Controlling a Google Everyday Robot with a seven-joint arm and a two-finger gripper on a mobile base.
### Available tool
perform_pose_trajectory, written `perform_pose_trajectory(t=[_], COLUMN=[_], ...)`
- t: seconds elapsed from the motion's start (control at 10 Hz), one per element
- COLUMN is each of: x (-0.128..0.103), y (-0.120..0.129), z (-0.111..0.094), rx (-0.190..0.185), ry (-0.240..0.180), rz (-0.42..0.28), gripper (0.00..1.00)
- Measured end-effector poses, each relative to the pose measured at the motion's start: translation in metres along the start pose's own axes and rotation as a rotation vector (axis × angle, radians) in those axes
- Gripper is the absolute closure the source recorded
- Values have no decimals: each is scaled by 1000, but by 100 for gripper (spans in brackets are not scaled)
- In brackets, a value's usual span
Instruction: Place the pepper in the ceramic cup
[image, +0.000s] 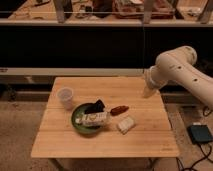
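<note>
The wooden counter (100, 145) spreads out below my hand and to its left in the view. My pale arm (177, 70) comes in from the right and bends down to my hand (148, 91), which hangs over the counter's far right corner. It is carrying nothing that I can make out, and I cannot tell whether it is released or clenched.

The dark green bowl (75, 121) sits well to the left of my hand and nearer the camera. In it lie a black item (98, 105) and a pale labelled packet (95, 119). The white ceramic cup (65, 96) stands further left again, just beyond the bowl's far left rim, the farthest thing from my hand. A pale rectangular block (126, 124) lies closer to me, down-left of my hand.

The pepper (119, 110) is the nearest of them all. It lies bare on the counter between the bowl's right rim and the block, close to both. It is down-left of my hand, with its long axis running nearly left-right across the view. I judge I must travel left and forward, then close across its narrow width.
</note>
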Motion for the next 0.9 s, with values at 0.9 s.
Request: perform_pose_trajectory(t=[0.9], x=[-63], y=[38], z=[101], rx=[-104], ry=[-274], rz=[13], gripper=[35])
